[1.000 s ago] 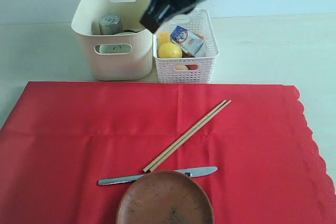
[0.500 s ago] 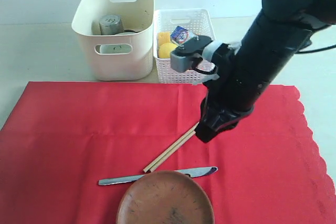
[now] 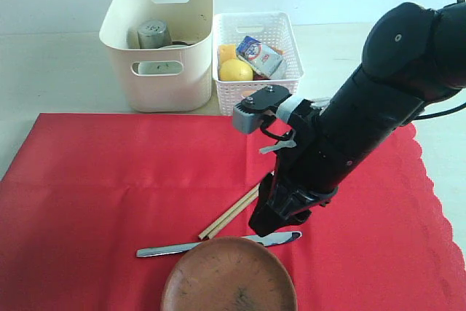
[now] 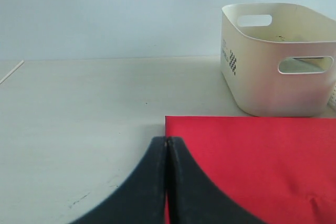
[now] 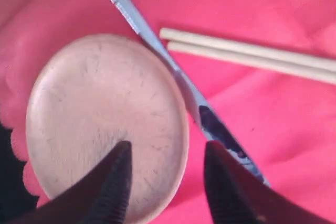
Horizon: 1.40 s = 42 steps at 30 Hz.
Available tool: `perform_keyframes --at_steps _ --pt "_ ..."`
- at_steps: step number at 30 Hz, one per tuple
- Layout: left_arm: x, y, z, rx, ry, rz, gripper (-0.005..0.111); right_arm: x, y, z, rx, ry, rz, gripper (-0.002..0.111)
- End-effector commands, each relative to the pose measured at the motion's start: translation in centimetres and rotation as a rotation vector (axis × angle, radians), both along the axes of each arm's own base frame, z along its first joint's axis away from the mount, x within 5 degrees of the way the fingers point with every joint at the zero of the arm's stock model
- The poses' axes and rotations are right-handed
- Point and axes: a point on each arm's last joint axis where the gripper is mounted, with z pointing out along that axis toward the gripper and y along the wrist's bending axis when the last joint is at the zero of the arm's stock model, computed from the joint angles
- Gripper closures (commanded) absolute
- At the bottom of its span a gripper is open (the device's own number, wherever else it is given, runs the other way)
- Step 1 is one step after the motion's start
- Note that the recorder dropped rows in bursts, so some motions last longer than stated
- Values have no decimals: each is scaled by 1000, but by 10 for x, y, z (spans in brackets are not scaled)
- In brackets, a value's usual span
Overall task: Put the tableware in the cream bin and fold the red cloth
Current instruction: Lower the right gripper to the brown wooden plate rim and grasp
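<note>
The right gripper [image 3: 266,226] hangs low over the red cloth [image 3: 109,180], at the far-right rim of the round brown plate [image 3: 229,276]. Its jaws are released and spread, holding nothing. In the right wrist view the right gripper [image 5: 168,187] straddles the plate's edge [image 5: 105,124], with the blade of the metal knife [image 5: 220,135] running just beside the outer finger. I judge the plate's rim to be the target, though the knife is close enough that I cannot be sure.

The knife [image 3: 175,248] lies with its long axis left to right along the plate's far edge, blade end to the right, under the gripper. The pair of wooden chopsticks [image 3: 234,211] lies diagonally, from near-left to far-right, its near tips almost touching the knife. All three sit at the near middle of the cloth, so the right arm is clearly the nearer one.

The left gripper [image 4: 166,142] is clenched on nothing, held well up by the cloth's far-left corner, over bare worktop [image 4: 79,108].

The cream bin [image 3: 156,89] stands beyond the cloth's far edge, left of the white basket [image 3: 255,100], with the steel cup [image 3: 153,33] already inside. The cloth lies flat, not yet folded.
</note>
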Motion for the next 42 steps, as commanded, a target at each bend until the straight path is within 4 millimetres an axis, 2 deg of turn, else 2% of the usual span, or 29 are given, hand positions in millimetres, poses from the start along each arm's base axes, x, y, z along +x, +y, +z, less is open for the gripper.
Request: perform_keyframes --at_steps 1,13,19,28,33,42 --pt "0 0 0 4 -9 -5 106 -1 4 -7 27 18 25 57" --pt "0 0 0 4 -9 -5 106 2 9 -58 5 126 94 57" --pt "0 0 0 4 -9 -5 106 1 11 -70 18 150 127 60" --pt "0 0 0 4 -9 -5 106 1 11 -70 18 149 129 106" --pt "0 0 0 4 -9 -5 106 1 12 -58 30 150 102 108" --pt "0 0 0 4 -9 -5 106 7 22 -10 133 106 135 108"
